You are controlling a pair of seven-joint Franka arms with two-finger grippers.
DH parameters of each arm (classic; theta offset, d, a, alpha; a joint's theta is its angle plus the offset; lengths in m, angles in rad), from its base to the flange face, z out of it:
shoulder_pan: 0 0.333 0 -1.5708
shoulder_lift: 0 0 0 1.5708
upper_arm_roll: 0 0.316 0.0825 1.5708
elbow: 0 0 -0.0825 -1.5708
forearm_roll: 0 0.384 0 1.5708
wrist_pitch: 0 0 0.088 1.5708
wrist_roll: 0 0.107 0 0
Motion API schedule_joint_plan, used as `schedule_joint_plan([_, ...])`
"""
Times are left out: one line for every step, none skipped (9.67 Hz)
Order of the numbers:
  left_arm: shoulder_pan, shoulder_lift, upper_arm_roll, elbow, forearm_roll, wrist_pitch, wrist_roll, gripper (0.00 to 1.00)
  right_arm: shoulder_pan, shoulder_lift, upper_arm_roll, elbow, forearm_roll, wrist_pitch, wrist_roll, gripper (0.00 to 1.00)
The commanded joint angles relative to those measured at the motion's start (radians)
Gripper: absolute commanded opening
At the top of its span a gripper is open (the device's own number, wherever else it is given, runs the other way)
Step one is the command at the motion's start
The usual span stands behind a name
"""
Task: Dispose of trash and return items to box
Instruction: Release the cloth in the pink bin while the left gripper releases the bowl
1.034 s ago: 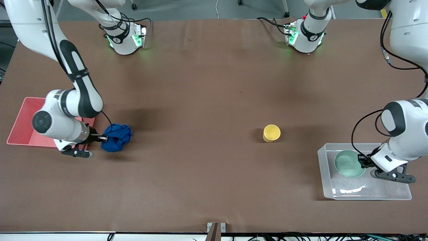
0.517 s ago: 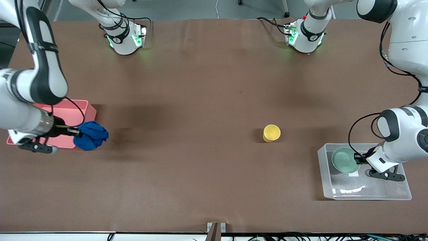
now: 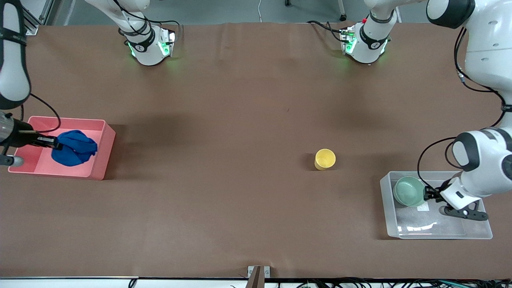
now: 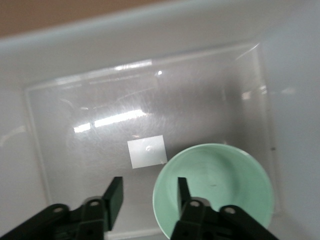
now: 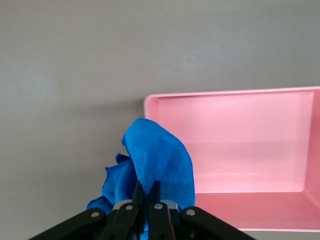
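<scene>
The blue wad (image 3: pixel 76 149) hangs from my right gripper (image 3: pixel 56 145), which is shut on it over the pink bin (image 3: pixel 98 171). In the right wrist view the fingers (image 5: pixel 146 186) pinch the wad (image 5: pixel 160 160) above the bin's rim (image 5: pixel 150 107). The mint-green bowl (image 3: pixel 408 192) sits in the clear tub (image 3: pixel 440 234) at the end nearer the table's middle. My left gripper (image 3: pixel 429 194) is open at the bowl. In the left wrist view (image 4: pixel 148 184) one finger is inside the bowl (image 4: pixel 220 185) and one is outside its rim. The yellow cup (image 3: pixel 325 159) stands upright on the table.
The tub's white sticker (image 4: pixel 146 151) lies beside the bowl on the tub floor (image 4: pixel 200 100). The pink bin stands at the right arm's end of the table, the tub at the left arm's end. Both arm bases stand along the table's top edge.
My right gripper has carried the blue wad from the table beside the pink bin to over the bin. My left gripper and the bowl have shifted slightly toward the table's middle inside the tub.
</scene>
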Motion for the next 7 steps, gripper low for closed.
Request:
schedule_joint_plan([-0.003, -0.12, -0.075, -0.041, 0.0, -0.143, -0.125, 1.0, -0.076, -0.003, 0.015, -0.039, 0.002, 0.055, -0.075, 0.04])
schedule_joint_plan([0.0, -0.173, -0.136, -0.083, 0.0, -0.217, -0.239, 1.0, -0.103, 0.009, 0.015, -0.075, 0.001, 0.122, -0.1, 0.04])
schedule_joint_plan([-0.001, -0.209, -0.172, -0.124, 0.001, -0.234, -0.327, 1.0, -0.115, 0.029, 0.015, -0.112, -0.001, 0.182, -0.117, 0.04])
schedule_joint_plan([-0.001, -0.23, -0.221, -0.178, 0.001, -0.227, -0.416, 1.0, -0.13, 0.064, 0.015, -0.125, -0.002, 0.222, -0.117, 0.05])
schedule_joint_plan([-0.003, -0.237, -0.273, -0.195, 0.003, -0.225, -0.526, 1.0, -0.146, 0.096, 0.015, -0.123, -0.007, 0.236, -0.117, 0.09])
schedule_joint_plan([-0.02, -0.234, -0.325, -0.213, 0.02, -0.221, -0.663, 1.0, -0.147, 0.113, 0.015, -0.123, -0.014, 0.257, -0.117, 0.33])
schedule_joint_plan([-0.067, -0.228, -0.332, -0.236, 0.05, -0.2, -0.757, 1.0, -0.144, 0.113, 0.015, -0.116, -0.021, 0.258, -0.115, 0.72])
